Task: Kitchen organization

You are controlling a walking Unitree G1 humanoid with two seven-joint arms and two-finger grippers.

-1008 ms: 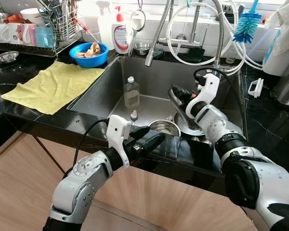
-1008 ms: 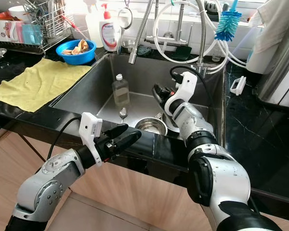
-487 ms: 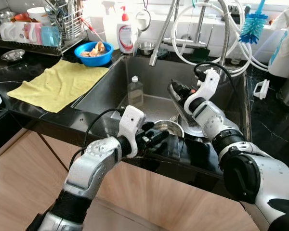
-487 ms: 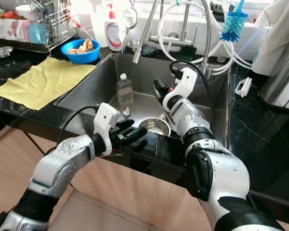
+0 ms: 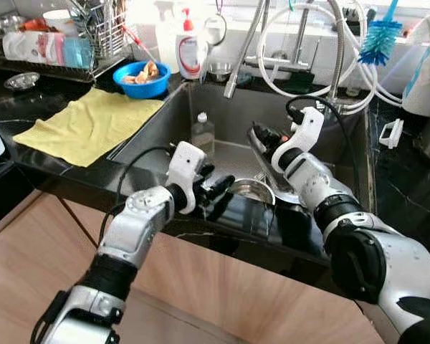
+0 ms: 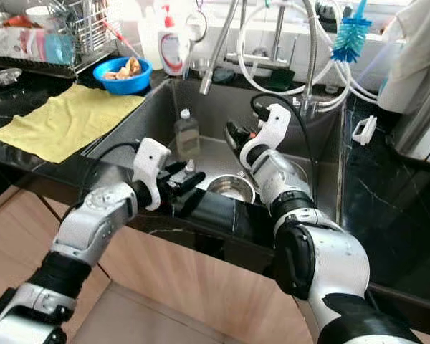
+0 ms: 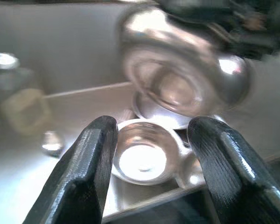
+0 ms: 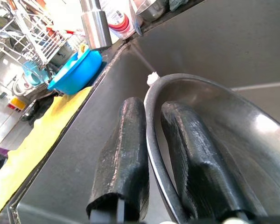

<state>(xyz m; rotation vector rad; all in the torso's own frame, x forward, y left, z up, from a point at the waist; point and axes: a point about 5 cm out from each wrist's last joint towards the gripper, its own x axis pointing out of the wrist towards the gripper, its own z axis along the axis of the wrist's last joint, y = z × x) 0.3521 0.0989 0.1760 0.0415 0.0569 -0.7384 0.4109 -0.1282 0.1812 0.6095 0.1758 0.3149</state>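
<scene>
Left gripper [image 5: 216, 189] forward, fingers spread (right gripper [image 5: 261, 140] pinched tight, arm outstretched).

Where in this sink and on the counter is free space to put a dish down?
The yellow cloth left of the sink lies bare, between the blue bowl and the counter edge. The sink floor around the bottle is partly free. The right half is crowded: a small steel bowl, dishes, and the right gripper holding a steel bowl.
</scene>
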